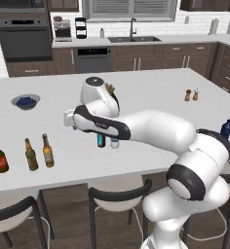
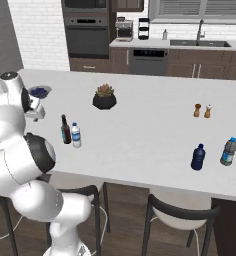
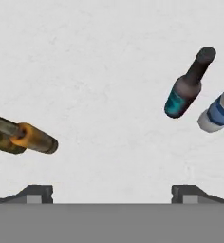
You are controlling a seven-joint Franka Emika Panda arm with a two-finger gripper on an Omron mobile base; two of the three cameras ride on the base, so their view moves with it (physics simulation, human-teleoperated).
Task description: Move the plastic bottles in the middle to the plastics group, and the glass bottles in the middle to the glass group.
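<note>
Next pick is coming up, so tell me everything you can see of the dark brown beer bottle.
The dark brown bottle is slim and long-necked, glass by its look, with a dark cap and a blue-teal label round its lower body. It stands upright on the white counter, near the front edge in the middle, close beside the water bottle; contact between them cannot be told. Nothing grips it; the open gripper hovers above.

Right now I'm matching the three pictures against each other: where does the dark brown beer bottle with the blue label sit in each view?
Left base view: dark brown beer bottle at centre, mostly hidden behind the arm, its base showing.
Right base view: left of centre, upright.
Hand view: upper right, neck pointing up-right.
Shared landmark: the clear water bottle stands right beside it in every view.
</note>
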